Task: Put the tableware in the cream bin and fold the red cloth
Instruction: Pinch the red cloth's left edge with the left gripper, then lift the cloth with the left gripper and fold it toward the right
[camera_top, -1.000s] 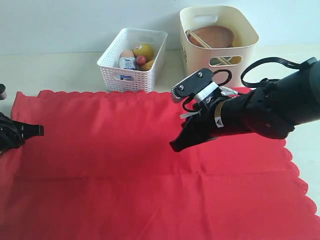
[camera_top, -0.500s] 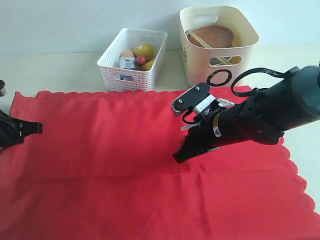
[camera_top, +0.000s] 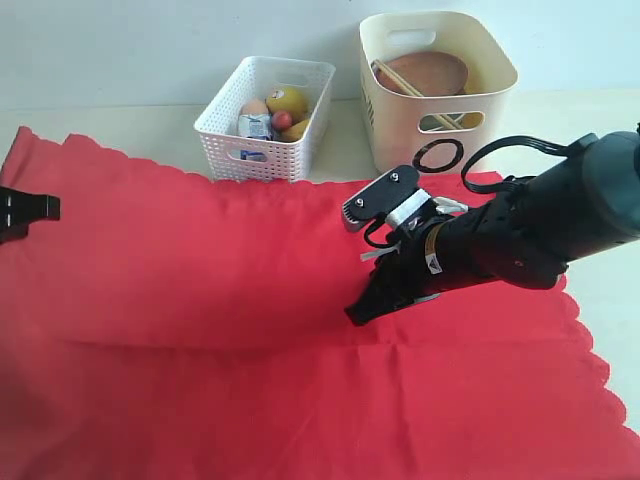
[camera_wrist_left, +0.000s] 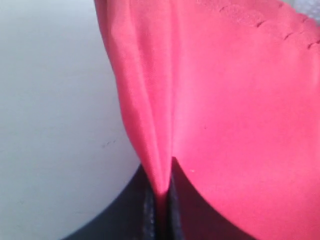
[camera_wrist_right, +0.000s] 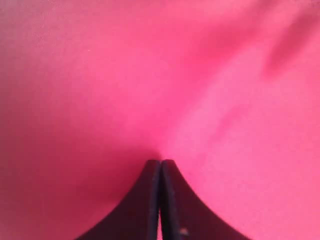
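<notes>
The red cloth (camera_top: 200, 260) lies spread over most of the table, and its left edge is raised off the surface. At the far left my left gripper (camera_top: 50, 207) is shut on that edge; in the left wrist view a pinched fold of the cloth (camera_wrist_left: 240, 100) runs into the closed left gripper (camera_wrist_left: 161, 189). My right gripper (camera_top: 354, 315) is shut, its tip down on the cloth near the middle. The right wrist view shows the right gripper (camera_wrist_right: 160, 163) against the cloth (camera_wrist_right: 100, 75). The cream bin (camera_top: 400, 115) at the back right holds a brown wooden plate (camera_top: 430, 72) and chopsticks (camera_top: 398, 78).
A white lattice basket (camera_top: 225, 135) with an egg, a lemon and a small carton stands behind the cloth, left of the cream bin. Bare table (camera_top: 100, 140) shows behind the cloth and along its right side.
My left gripper has risen and pulled back, lifting the cloth's left edge and far-left corner. The right gripper came down onto the cloth and has held still since.
</notes>
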